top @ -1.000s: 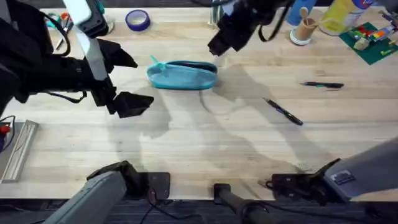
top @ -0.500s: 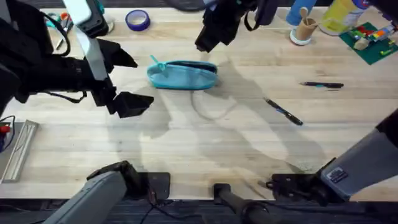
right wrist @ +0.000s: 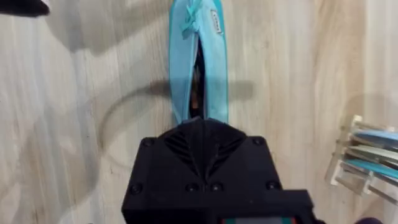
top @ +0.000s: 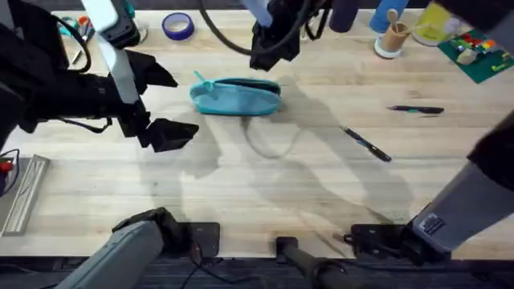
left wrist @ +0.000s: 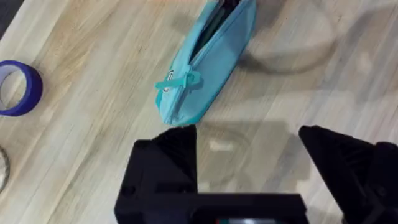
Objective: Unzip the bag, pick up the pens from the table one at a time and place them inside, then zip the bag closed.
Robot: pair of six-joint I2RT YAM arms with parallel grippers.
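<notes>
The bag [top: 236, 96] lies on the table [top: 265, 185] toward the far side, a little left of the middle, long axis running left to right. Its zipper is open along the top, and something dark shows inside the slit in the right wrist view, too dim to name. A turquoise pull tab [left wrist: 180, 83] sticks out at the bag's left end.

The right gripper [top: 265, 58] hangs above the bag's right end, just on its far side; in its own camera the 2 fingers [right wrist: 202, 140] sit pressed together, with nothing between them.

The left gripper [top: 165, 104] is to the left of the bag, near but not touching. Its fingers [left wrist: 171, 155] are spread wide apart with bare wood between them, and the bag's left end is just beyond them.

2 pens lie on the right part of the table, well apart from the bag: 1 pen [top: 367, 144] angled, nearer the middle, and another pen [top: 416, 109] lying almost level, farther right. A blue tape roll [top: 177, 26] sits at the far edge, left of the bag.
</notes>
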